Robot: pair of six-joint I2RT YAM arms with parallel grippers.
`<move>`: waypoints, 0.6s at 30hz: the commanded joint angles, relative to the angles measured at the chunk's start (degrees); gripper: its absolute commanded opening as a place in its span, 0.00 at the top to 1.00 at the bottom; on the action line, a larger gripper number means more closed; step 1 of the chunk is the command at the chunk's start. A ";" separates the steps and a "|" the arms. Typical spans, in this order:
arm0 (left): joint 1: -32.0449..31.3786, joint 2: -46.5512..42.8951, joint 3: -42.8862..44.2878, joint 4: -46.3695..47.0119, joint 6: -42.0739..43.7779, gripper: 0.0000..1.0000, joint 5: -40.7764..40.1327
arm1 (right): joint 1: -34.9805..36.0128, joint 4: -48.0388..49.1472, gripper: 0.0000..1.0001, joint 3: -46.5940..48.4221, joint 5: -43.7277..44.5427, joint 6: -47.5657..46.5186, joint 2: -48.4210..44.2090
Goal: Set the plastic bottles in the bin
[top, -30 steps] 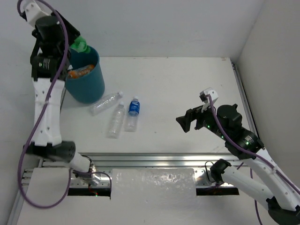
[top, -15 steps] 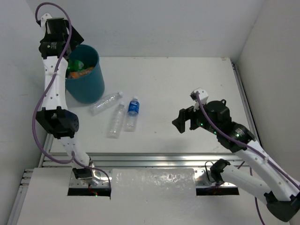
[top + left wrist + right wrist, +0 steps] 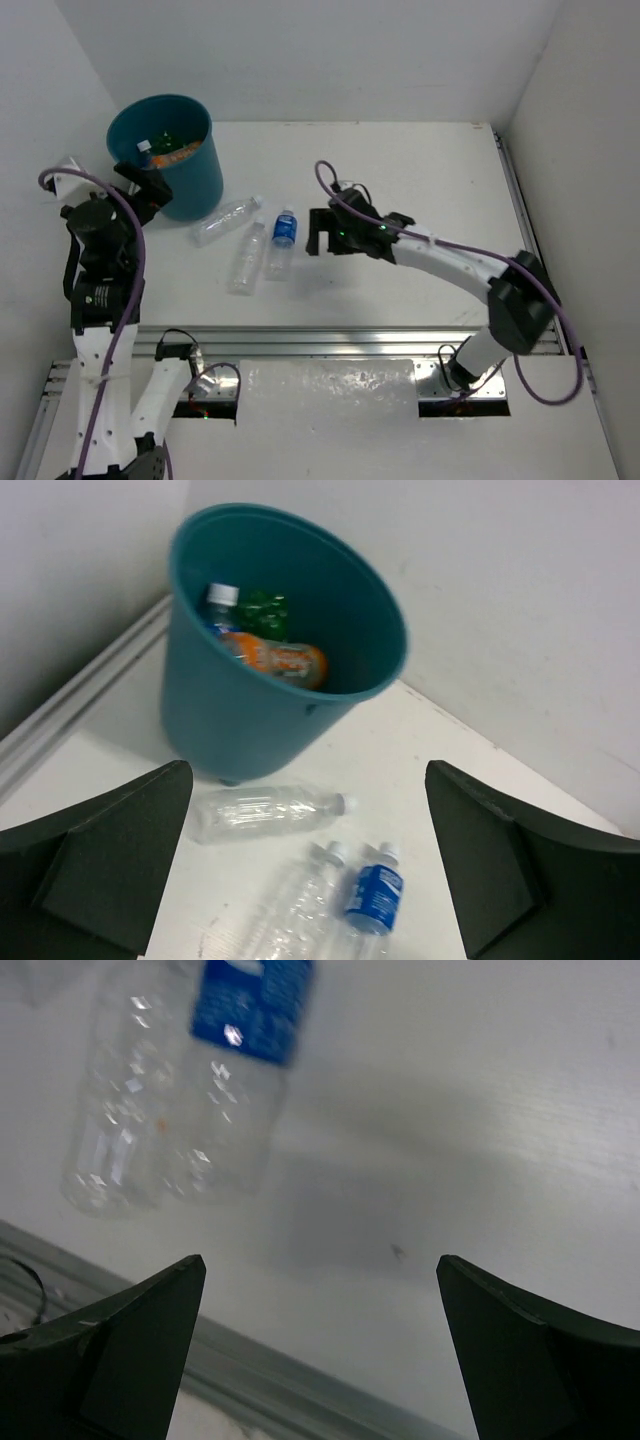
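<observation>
The teal bin (image 3: 190, 185) stands at the table's back left. It holds an orange bottle (image 3: 280, 660), a green one (image 3: 262, 608) and a white-capped one (image 3: 218, 605). Three plastic bottles lie in front of it: a clear one (image 3: 225, 220), a second clear one (image 3: 247, 257) and a blue-labelled one (image 3: 284, 240). My left gripper (image 3: 143, 183) hangs open and empty beside the bin's near-left wall, looking down at the bottles (image 3: 265, 813). My right gripper (image 3: 318, 230) is open and empty just right of the blue-labelled bottle (image 3: 245, 1050), low over the table.
White walls close the table at the back and on both sides. A metal rail (image 3: 330, 340) runs along the near edge, and another rail (image 3: 520, 200) lines the right side. Purple cables loop off both arms.
The left gripper opened over the bin, and the green bottle it held now lies inside. That arm then pulled back toward the near left. The right arm swung left across the table to the lying bottles.
</observation>
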 commanded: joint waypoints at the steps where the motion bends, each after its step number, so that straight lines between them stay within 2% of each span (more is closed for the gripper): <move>1: -0.11 -2.77 -8.97 10.02 0.37 0.00 -4.24 | 2.98 2.43 0.01 13.56 8.49 5.40 7.53; 2: -0.11 -3.91 -10.02 10.63 0.02 0.00 -5.56 | 3.77 -0.80 0.01 20.03 9.11 5.49 13.39; 5: -0.11 -3.41 -10.47 10.91 0.36 0.00 -6.27 | 4.66 -7.83 0.01 31.47 11.57 5.14 21.69; 6: -0.02 -2.88 -10.38 10.12 0.45 0.00 -6.45 | 5.27 -9.52 0.01 33.70 12.53 4.96 26.06; 8: -0.02 -1.56 -10.73 9.50 0.72 0.00 -6.72 | 6.06 -12.35 0.01 37.57 15.43 4.61 28.99; 18: 0.16 -1.03 -10.91 9.15 0.98 0.00 -4.70 | 6.68 -12.26 0.08 39.96 12.37 2.86 39.20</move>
